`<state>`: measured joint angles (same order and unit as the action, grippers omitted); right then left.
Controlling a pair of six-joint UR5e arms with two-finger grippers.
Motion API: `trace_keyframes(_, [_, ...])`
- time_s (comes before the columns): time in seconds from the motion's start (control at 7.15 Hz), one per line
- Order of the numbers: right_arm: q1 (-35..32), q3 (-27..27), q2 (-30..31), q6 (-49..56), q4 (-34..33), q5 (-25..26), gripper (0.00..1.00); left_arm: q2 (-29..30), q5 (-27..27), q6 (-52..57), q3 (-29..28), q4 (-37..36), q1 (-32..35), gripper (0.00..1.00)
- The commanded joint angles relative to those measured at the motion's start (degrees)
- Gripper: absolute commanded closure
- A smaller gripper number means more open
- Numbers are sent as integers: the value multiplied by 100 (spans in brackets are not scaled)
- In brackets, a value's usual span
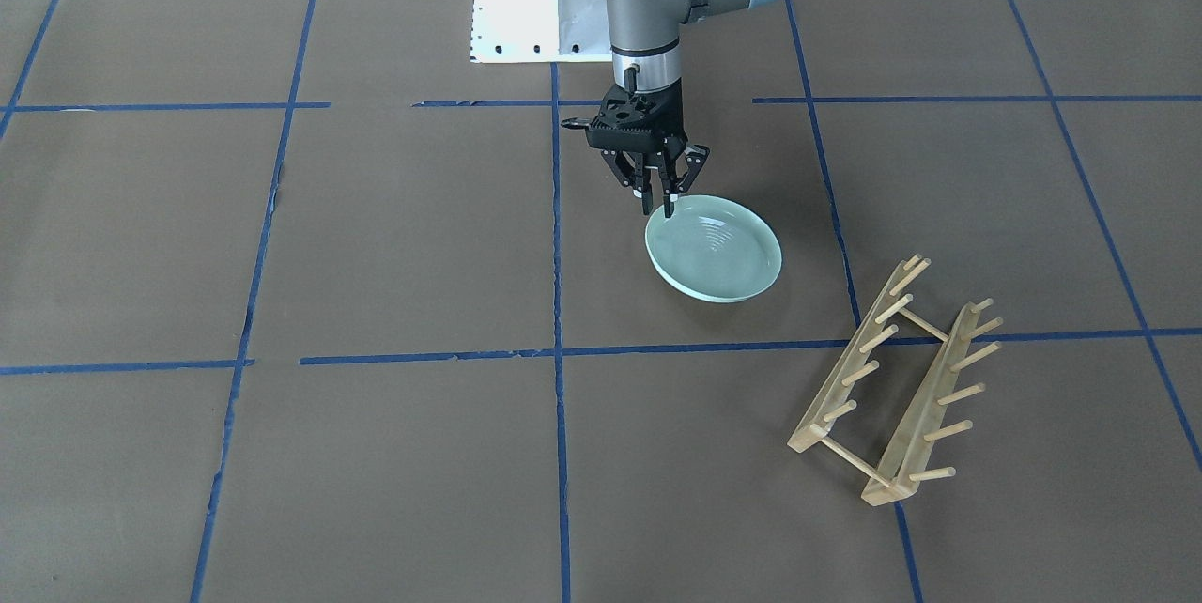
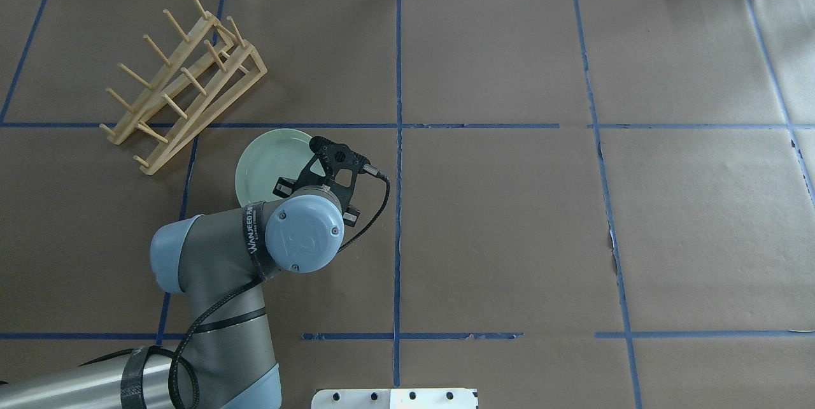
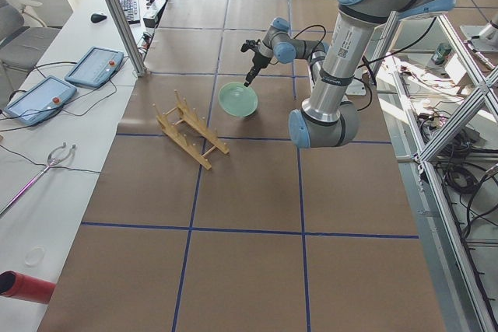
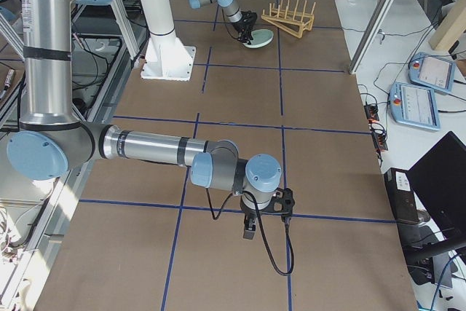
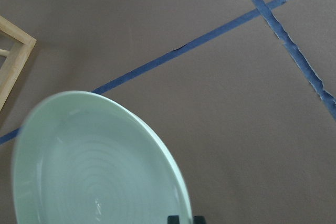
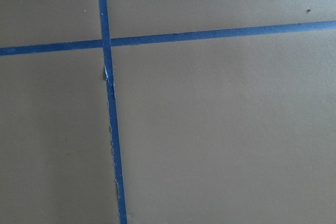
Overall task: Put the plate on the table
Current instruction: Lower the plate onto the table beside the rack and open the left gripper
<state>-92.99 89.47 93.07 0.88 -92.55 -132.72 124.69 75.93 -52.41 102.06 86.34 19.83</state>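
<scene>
Left hand (image 1: 657, 207) opening at tilted plate (image 1: 721, 254) rim

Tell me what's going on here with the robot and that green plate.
The left end effector is opening around the rim of the plate. It is letting go of the plate, tilted low over the table, a little way from the wooden rack. Whether the plate's low edge touches the paper is hard to tell. The right end effector hangs over the table far from the plate and takes no part.
</scene>
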Motion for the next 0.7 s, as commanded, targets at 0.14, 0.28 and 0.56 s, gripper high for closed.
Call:
trace_keyframes(0.14, [0,0,0,0,0,0,0,30,53,-15,207,101,3,0])
trace_keyframes(0.28, [0,0,0,0,0,0,0,-5,71,-24,513,111,38,0])
trace_keyframes(0.56, [0,0,0,0,0,0,0,20,768,-33,997,93,562,0])
